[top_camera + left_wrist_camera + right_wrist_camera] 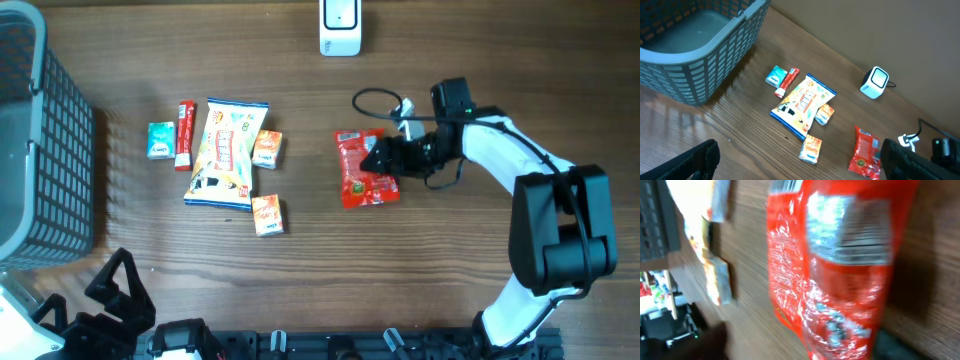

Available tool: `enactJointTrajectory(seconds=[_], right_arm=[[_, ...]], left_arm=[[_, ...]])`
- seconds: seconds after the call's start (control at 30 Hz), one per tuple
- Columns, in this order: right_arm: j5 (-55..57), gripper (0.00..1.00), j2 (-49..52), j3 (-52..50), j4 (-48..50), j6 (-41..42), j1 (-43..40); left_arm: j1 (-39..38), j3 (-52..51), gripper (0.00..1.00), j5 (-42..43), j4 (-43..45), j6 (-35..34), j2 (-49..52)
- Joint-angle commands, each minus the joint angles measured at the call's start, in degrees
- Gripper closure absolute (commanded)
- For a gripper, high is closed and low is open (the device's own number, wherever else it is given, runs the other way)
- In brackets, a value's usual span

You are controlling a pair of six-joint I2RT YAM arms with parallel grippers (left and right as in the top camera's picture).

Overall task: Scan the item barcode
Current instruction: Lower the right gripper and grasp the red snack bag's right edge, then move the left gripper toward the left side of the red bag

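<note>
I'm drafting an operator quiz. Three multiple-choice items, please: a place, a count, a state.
1. The white scanner stands, relative to the red packet: A on it; B farther from the robot; C nearer the robot.
2. How many small orange boxes? A one; B two; C four.
3. The left gripper is: A open, empty; B shut on the packet; C shut on a box.
B: it stands at the far edge, past the packet. B: both lie by the snack bag. A: its fingers stand wide apart.
</note>
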Motion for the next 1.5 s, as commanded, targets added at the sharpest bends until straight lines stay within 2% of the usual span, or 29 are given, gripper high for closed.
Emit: enactJointTrajectory(seconds=[0.0, 0.13, 0.33, 0.5, 0.97, 1.03, 1.1, 1.17, 1.23, 1.37, 1.47], right_arm=[[0.9, 0.0, -1.2, -4.1, 3.7, 1.0, 0.1], [0.7, 0.01, 0.5, -7.4, 11.1, 5.8, 0.1], [0.3, 0.07, 4.9, -7.6, 12.6, 8.5, 0.1], [-4.4, 0.27, 4.8, -7.2, 13.9, 8.5, 0.1], [-4.6, 0.27, 4.9, -7.3, 13.6, 8.7, 0.1], [-4.6, 0.27, 4.9, -7.3, 13.4, 8.7, 0.1], [-4.6, 0.27, 4.9, -7.3, 13.2, 8.7, 0.1], [-4.6, 0.27, 4.9, -7.3, 13.3, 8.7, 0.1], [-4.6, 0.27, 4.9, -7.3, 13.3, 8.8, 0.1], [-4.6, 0.27, 4.9, -7.3, 12.8, 8.6, 0.1], [-4.5, 0.27, 4.9, -7.3, 11.8, 8.2, 0.1]], left_arm=[[0.2, 0.2, 0.0, 0.7, 0.2, 0.0, 0.0], [0.2, 0.2, 0.0, 0.7, 0.2, 0.0, 0.0], [0.2, 0.2, 0.0, 0.7, 0.2, 0.0, 0.0], [0.2, 0.2, 0.0, 0.7, 0.2, 0.0, 0.0], [0.2, 0.2, 0.0, 0.7, 4.5, 0.0, 0.0], [0.2, 0.2, 0.0, 3.4, 6.1, -2.2, 0.0], [0.2, -1.2, 0.0, 14.2, 9.6, -2.8, 0.2], [0.2, -4.4, 0.0, 27.3, 13.5, 0.3, 0.4], [0.2, -9.4, 0.0, 34.1, 15.3, 0.5, 1.1], [0.2, -21.6, 0.0, 32.4, 15.2, 0.5, 3.7], [0.2, -26.3, 0.0, 32.3, 12.7, 3.0, 6.5]])
